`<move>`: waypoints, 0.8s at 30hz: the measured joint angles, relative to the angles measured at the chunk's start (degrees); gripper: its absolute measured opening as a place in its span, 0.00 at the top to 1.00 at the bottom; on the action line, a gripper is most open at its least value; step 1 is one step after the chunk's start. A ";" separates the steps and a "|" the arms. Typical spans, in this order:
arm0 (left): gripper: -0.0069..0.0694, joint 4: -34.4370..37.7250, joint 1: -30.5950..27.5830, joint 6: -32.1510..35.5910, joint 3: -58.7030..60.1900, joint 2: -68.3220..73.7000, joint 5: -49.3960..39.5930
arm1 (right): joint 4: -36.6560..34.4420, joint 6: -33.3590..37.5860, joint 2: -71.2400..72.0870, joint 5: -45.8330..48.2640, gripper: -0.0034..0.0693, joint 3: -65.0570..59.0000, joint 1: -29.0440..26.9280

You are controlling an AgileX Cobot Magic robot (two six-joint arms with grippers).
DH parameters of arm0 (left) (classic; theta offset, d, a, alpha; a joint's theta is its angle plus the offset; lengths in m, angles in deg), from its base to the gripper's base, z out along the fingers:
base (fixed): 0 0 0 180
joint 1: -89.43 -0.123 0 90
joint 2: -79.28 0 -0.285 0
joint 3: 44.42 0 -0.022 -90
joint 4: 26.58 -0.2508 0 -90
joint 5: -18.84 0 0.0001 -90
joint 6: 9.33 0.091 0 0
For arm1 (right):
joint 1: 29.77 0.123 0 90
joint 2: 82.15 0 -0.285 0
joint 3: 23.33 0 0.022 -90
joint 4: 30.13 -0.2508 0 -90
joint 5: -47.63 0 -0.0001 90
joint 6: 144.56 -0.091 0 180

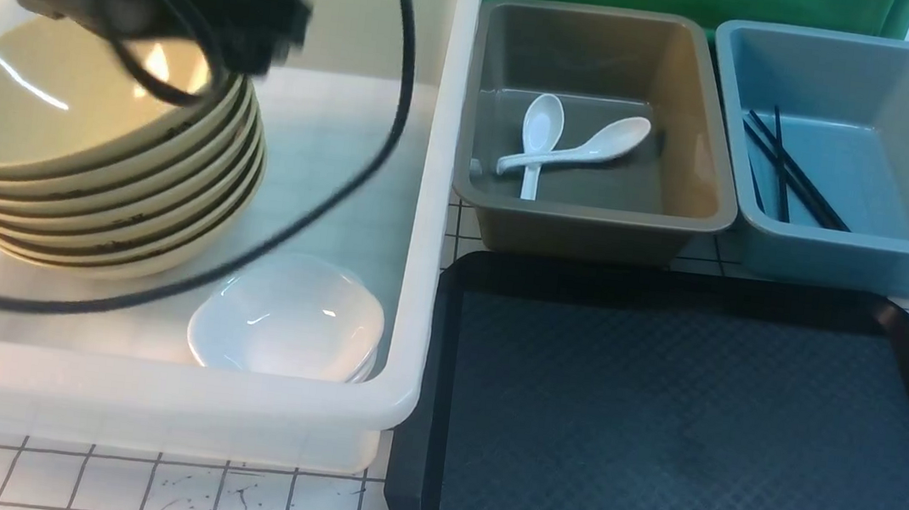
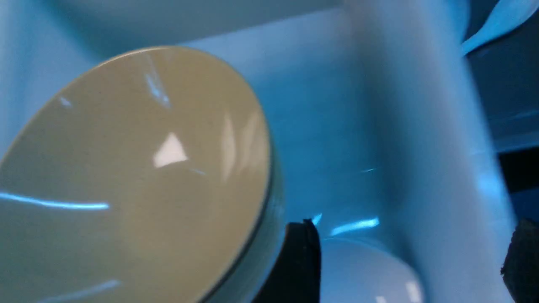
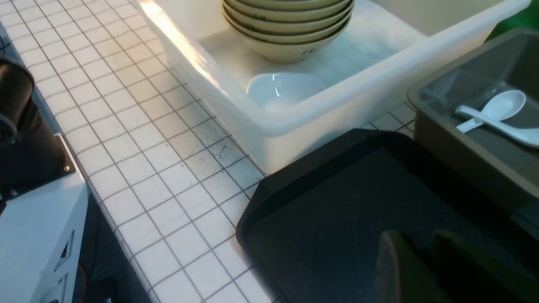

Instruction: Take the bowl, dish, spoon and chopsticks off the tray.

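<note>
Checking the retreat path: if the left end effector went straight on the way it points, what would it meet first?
Probably the small white dish lying beside the bowl stack; depth is unclear.

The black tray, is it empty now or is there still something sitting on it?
Empty. In the front view the black tray shows only its bare diamond-textured surface, and the right wrist view shows the same on the part that it sees.
</note>
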 joint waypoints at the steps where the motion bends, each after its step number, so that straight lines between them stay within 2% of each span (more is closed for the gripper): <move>1: 0.37 0.65 0.57 -2.34 0.23 -2.51 -0.07 | 0.00 0.00 0.00 0.55 0.80 -0.27 0.00; 2: 0.41 0.94 0.80 -3.33 0.46 -3.55 -0.07 | 0.00 0.00 0.00 0.66 0.80 -0.43 0.00; 4: 0.70 3.73 1.62 -6.50 4.82 -11.27 0.83 | 0.00 -0.64 0.00 2.05 0.80 -2.50 0.00; 5: 0.79 5.31 1.68 -6.75 7.78 -14.68 2.03 | 0.00 -1.26 0.00 2.29 0.80 -3.64 0.00; 8: 0.89 9.82 1.68 -6.42 17.87 -24.37 8.44 | -0.05 -4.12 0.00 2.41 0.80 -6.97 0.00; 14: 0.91 14.18 1.73 -5.38 45.02 -45.58 30.34 | -0.11 -11.37 -0.07 -2.17 0.80 -14.60 0.00; 19: 0.91 14.56 1.73 -5.38 59.42 -54.11 42.40 | -0.11 -13.84 -0.07 -8.93 0.79 -18.77 0.00; 24: 0.91 13.42 1.73 -5.38 66.39 -56.33 50.14 | 0.06 -14.02 -0.08 -10.06 0.79 -20.00 0.00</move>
